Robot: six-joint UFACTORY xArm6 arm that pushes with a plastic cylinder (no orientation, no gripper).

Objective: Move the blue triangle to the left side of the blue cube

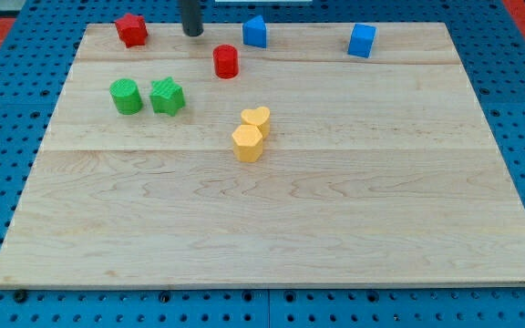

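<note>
Gripper there is none, you see only my tip (192, 33), a bare dark rod holding nothing, resting just left of the small blue triangle block (255, 32), likely placed to shove it rightward toward the blue cube (362, 41) on the wooden table (272, 228).

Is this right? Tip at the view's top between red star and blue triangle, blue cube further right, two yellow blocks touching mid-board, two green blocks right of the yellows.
Not quite. The camera view shows the green blocks at the view's left of the yellow blocks, not right. The rest holds: my tip sits between the red star and blue triangle, blue cube further right.
</note>
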